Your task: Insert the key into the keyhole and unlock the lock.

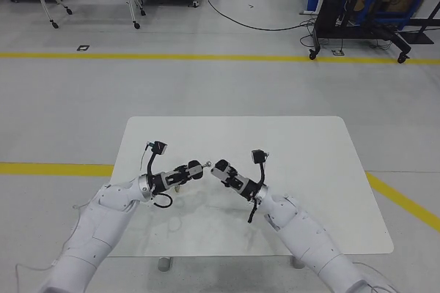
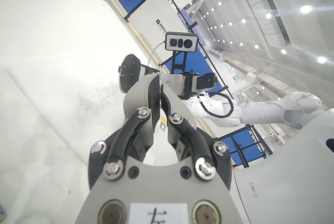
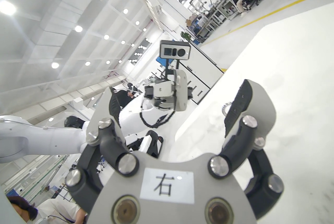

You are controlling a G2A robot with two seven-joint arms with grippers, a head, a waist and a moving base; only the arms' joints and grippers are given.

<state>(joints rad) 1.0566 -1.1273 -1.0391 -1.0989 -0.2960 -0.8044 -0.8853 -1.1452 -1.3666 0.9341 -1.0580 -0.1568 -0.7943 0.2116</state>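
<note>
Above the middle of the white table (image 1: pixel 301 146) my two arms face each other, tip to tip. My left gripper (image 1: pixel 197 169) (image 2: pixel 160 84) is shut, its dark pads pressed flat together. A thin pale sliver shows at its tips, and I cannot tell what it is. My right gripper (image 1: pixel 219 169) (image 3: pixel 180 98) stands a short gap away, open wide with nothing between its fingers (image 3: pixel 244 99). The left wrist view shows that open right gripper (image 2: pixel 167 77) straight ahead. I can make out no key on the table, but a small yellowish thing, likely the lock, shows there beside my left gripper.
The tabletop around both arms is white with faint scuff marks (image 2: pixel 96 102). Yellow floor lines (image 1: pixel 205 56) run behind and beside the table. Carts and frames (image 1: pixel 359 29) stand far off at the back.
</note>
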